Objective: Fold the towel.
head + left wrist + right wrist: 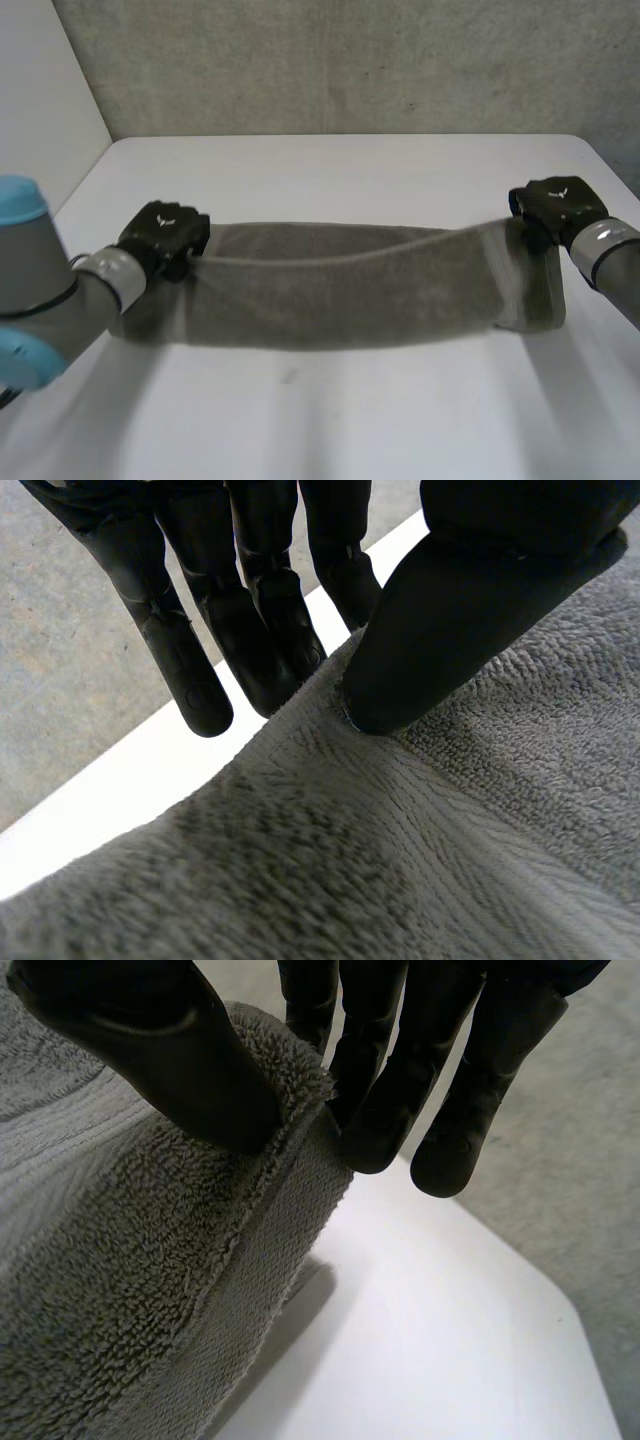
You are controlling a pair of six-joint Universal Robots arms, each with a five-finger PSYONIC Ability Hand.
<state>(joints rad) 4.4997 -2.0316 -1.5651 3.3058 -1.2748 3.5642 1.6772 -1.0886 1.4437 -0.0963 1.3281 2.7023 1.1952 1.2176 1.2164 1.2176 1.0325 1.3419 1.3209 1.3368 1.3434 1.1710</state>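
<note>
Grey terry cloth, the towel (340,285), is stretched lengthwise between the two hands above the white table (330,170). One short end is held by the left hand (165,232) and the other by the right hand (558,205). The cloth between them sags in a shallow curve. Its lower part hangs toward the tabletop, and whether it rests there cannot be told.

In the left wrist view the towel's edge is pinched at the fingertips. The thumb (470,610) is pressed onto one face of the cloth, and the nearly straight fingers (255,620) are set against the other face, just behind the hem.

In the right wrist view the same kind of grip is seen. The thick hem at a corner of the towel is clamped between that hand's thumb (170,1050) and its fingers (375,1090), and the cloth is draped down from under the palm. The hands are kept well apart, each at its own end of the towel.
</note>
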